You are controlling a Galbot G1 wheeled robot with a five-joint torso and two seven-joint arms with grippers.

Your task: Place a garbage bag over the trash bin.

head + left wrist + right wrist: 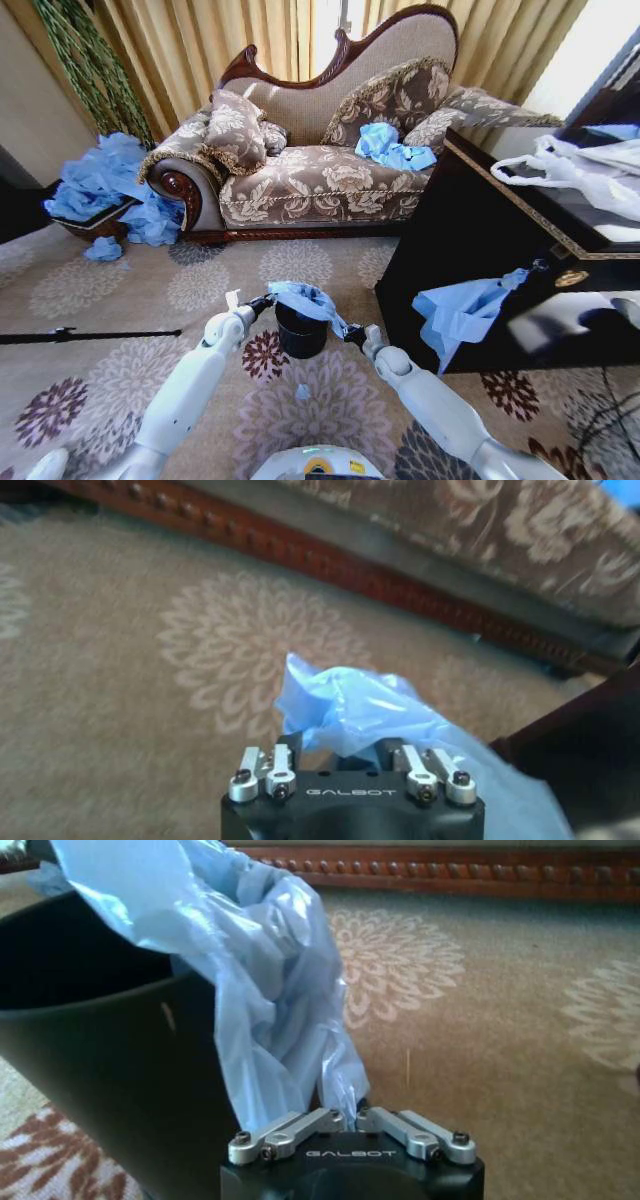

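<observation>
The black trash bin (300, 335) stands on the carpet in front of me. The light-blue garbage bag (305, 298) lies over its rim, stretched between my two grippers. My left gripper (262, 302) is opening around the bag's edge at the bin's left side; the left wrist view shows the bag (350, 709) bunched between that gripper's (340, 759) fingers. My right gripper (350, 335) sits just right of the bin. There it (345, 1114) is shut on a twisted strand of the bag (270, 990), which hangs down the outside of the bin's wall (100, 1065).
A patterned sofa (320, 185) stands behind the bin with blue bags (392, 148) on its seat. A heap of blue bags (105, 185) lies at the left. A black cabinet (480, 240) is close on the right, with white bags (570, 165) on top. A blue scrap (302, 392) lies on the carpet.
</observation>
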